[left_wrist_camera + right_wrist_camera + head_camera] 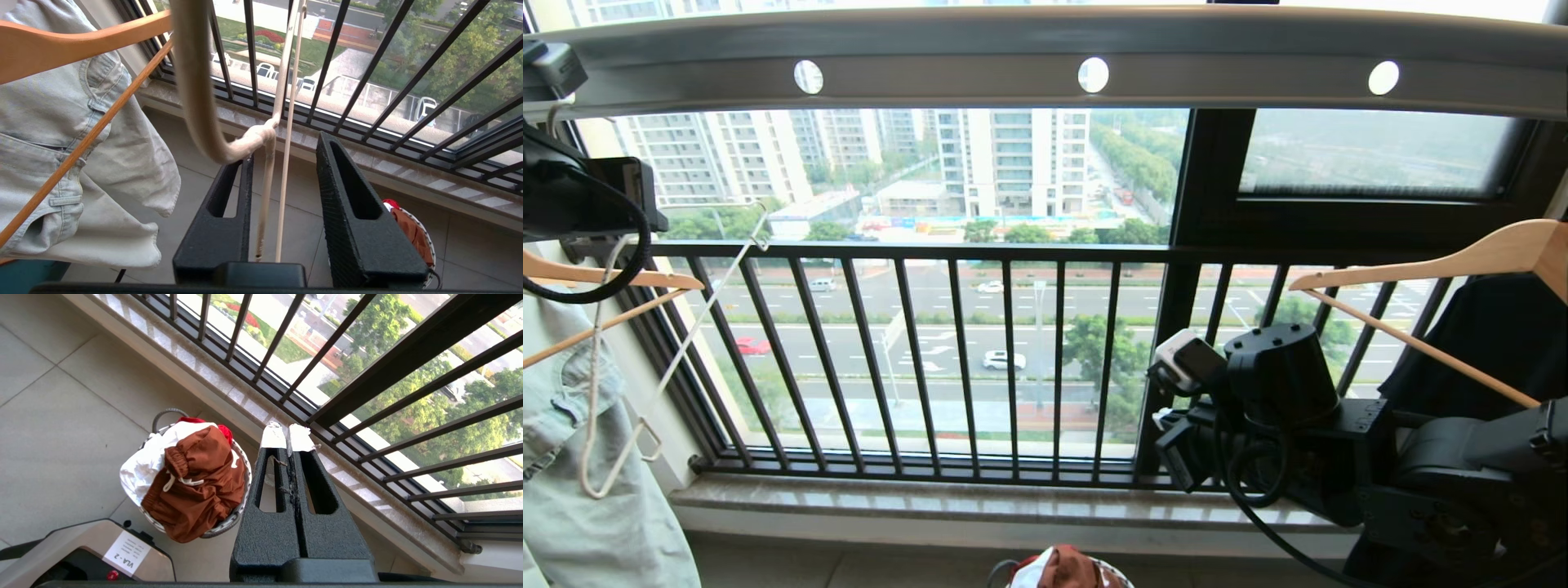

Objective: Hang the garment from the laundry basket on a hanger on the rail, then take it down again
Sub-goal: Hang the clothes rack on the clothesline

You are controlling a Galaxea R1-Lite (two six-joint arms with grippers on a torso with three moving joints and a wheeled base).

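Note:
The rust-brown garment (200,477) lies bunched on top of the round white laundry basket (241,506) on the floor, also seen at the lower edge of the head view as the garment (1062,569). The cream wire hanger (670,367) dangles tilted at the far left under the grey rail (1045,49). My left gripper (284,149) is open, with the hanger's (267,192) twisted neck and wires loose between its fingers, close to one finger. What the hook rests on is hidden. My right gripper (287,433) is shut and empty, held above the floor beside the basket.
A pale denim garment (596,506) hangs on a wooden hanger (613,282) at the far left, right beside the wire hanger. Another wooden hanger (1429,269) with dark clothing hangs at the right. The black barred railing (964,359) and stone sill (980,506) run across in front.

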